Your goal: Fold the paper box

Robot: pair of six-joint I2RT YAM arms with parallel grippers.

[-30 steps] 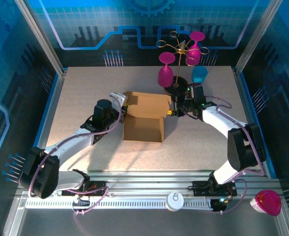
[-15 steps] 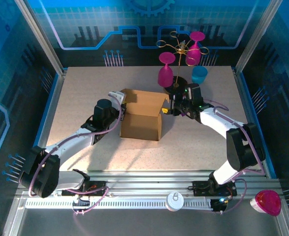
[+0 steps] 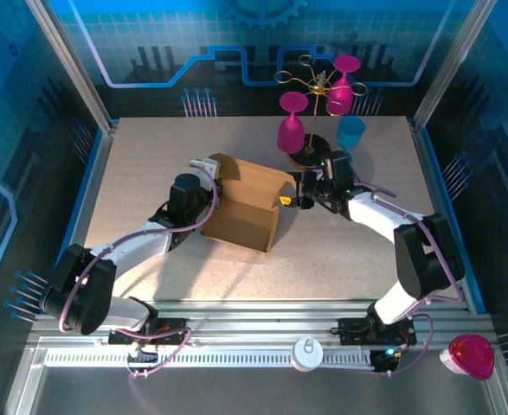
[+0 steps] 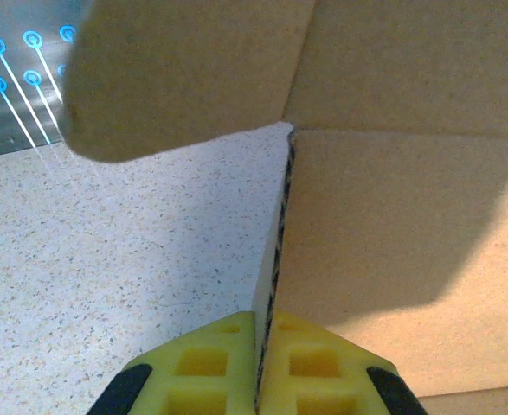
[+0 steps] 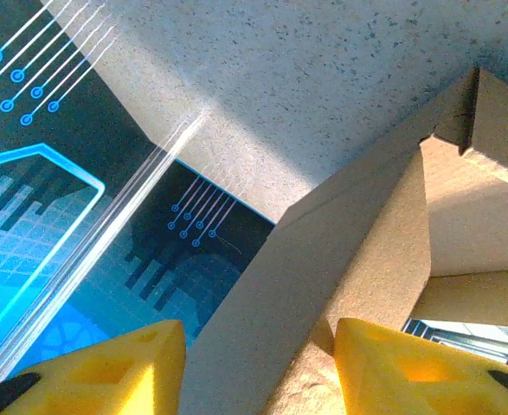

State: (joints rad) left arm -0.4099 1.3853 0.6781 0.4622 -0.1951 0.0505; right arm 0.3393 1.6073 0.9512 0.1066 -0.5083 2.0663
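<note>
Overhead view bright, evenly lit, sharp; blue glow from backdrop panels. Soft shadows fall toward near edge of desk (image 3: 150,173) beneath both arms and paper box (image 3: 247,207). Left wrist view: near cardboard flap blurred, broad shadow across box wall. Right wrist view: sunlit desk patch, hard shadow edge, yellow fingers (image 5: 106,367) soft-focus.

My table (image 3: 150,156) was a speckled beige slab; on it sat the paper box (image 3: 245,212), a black-based stand (image 3: 312,156) of pink glasses, and a blue cup (image 3: 351,131)
</note>
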